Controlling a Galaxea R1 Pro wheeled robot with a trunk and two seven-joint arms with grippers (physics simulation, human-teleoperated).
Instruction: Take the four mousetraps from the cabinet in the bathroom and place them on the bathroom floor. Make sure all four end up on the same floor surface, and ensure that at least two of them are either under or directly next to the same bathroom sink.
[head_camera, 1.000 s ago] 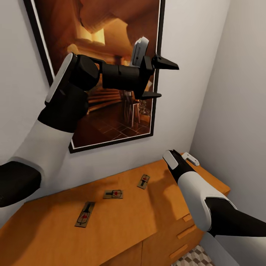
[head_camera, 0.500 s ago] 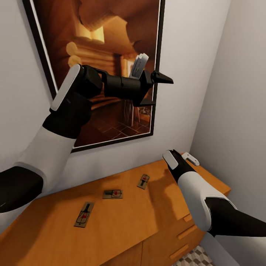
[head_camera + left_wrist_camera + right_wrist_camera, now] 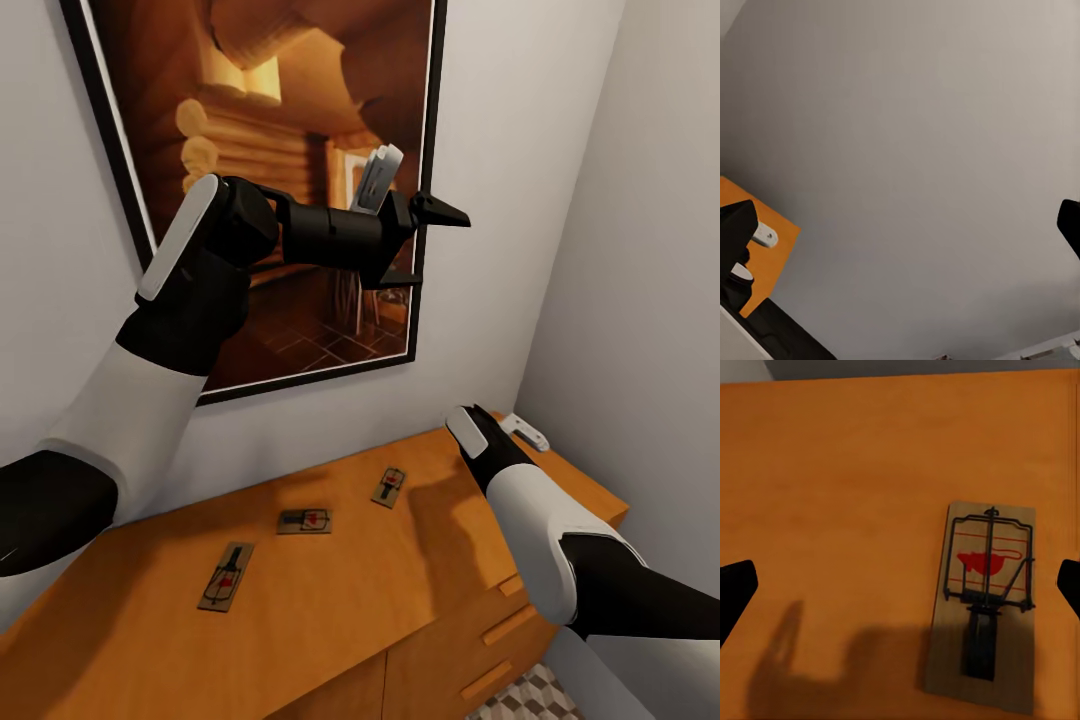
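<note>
Mousetraps: three lie flat on the worktop of the orange-brown cabinet (image 3: pixel 330 610), well apart from one another in a loose row below the framed picture (image 3: pixel 270 190) on the wall.

Left hand (image 3: pixel 425 243): raised in front of the picture's right edge, well above the cabinet; its two dark fingers (image 3: pixel 445 211) are spread wide and hold nothing. The left wrist view looks past it at the plain grey wall (image 3: pixel 922 150).

Right hand: hidden behind its own forearm (image 3: pixel 500 470) in the head view; in the right wrist view the two fingertips (image 3: pixel 735 589) sit at opposite edges of the frame, spread wide and empty, hovering above a mousetrap (image 3: pixel 984 604) that lies on the cabinet top between them, nearer one fingertip.

Nearest mousetrap (image 3: pixel 389 487): on the cabinet top just beside the right forearm. Middle mousetrap (image 3: pixel 305 520): further toward the cabinet's left. Far mousetrap (image 3: pixel 227 577): nearest the cabinet's front-left part.

Small white object (image 3: pixel 527 432): the camera mounted on the right wrist, above the cabinet.

Drawer handles (image 3: pixel 507 625): wooden bars on the cabinet front.

Patterned floor tiles (image 3: pixel 525 697): below the cabinet front.
</note>
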